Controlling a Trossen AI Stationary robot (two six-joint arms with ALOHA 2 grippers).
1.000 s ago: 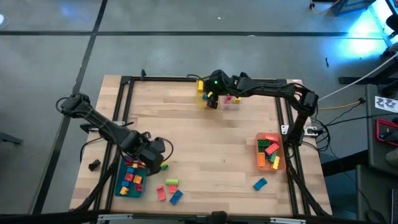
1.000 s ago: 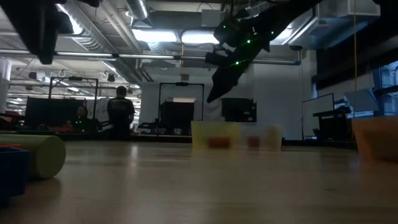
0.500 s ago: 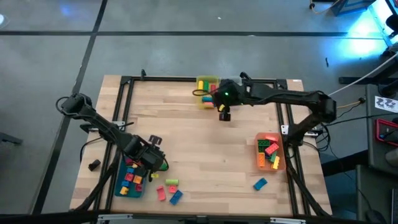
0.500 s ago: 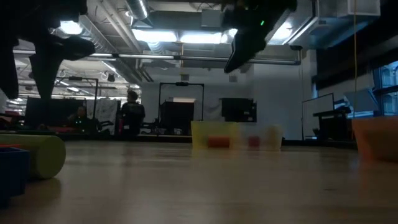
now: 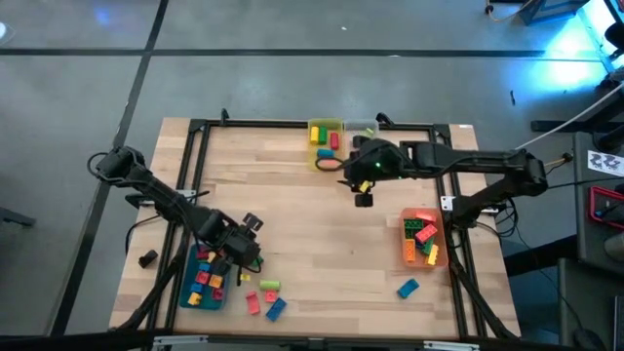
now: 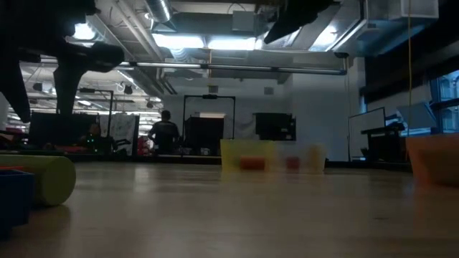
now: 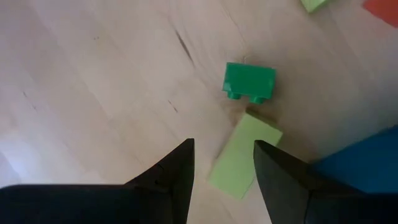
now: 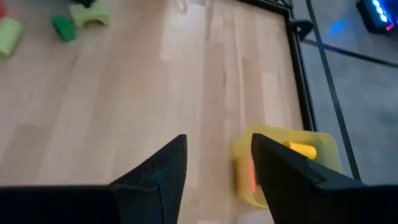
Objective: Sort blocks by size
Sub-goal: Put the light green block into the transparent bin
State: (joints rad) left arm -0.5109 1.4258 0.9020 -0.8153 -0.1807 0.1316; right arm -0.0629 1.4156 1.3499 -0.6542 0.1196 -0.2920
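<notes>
Left gripper (image 7: pixel 221 163), fingers apart and empty, above a light green block (image 7: pixel 244 155). Right gripper (image 8: pixel 214 163), likewise parted and empty, near the yellow bin (image 8: pixel 292 163).

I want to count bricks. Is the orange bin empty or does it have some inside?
Not empty. The orange bin holds several blocks in the high view.

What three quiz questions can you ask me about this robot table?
1. True or false: the left gripper is holding a brick.
2. Pick one: the bin by the table's right edge is A) teal, B) orange, C) clear.
3. Fill the gap: the loose brick lying alone just below that bin in the high view is ____.

Key: 1 false, its fingers are open and empty. 2 B. 3 blue.
</notes>
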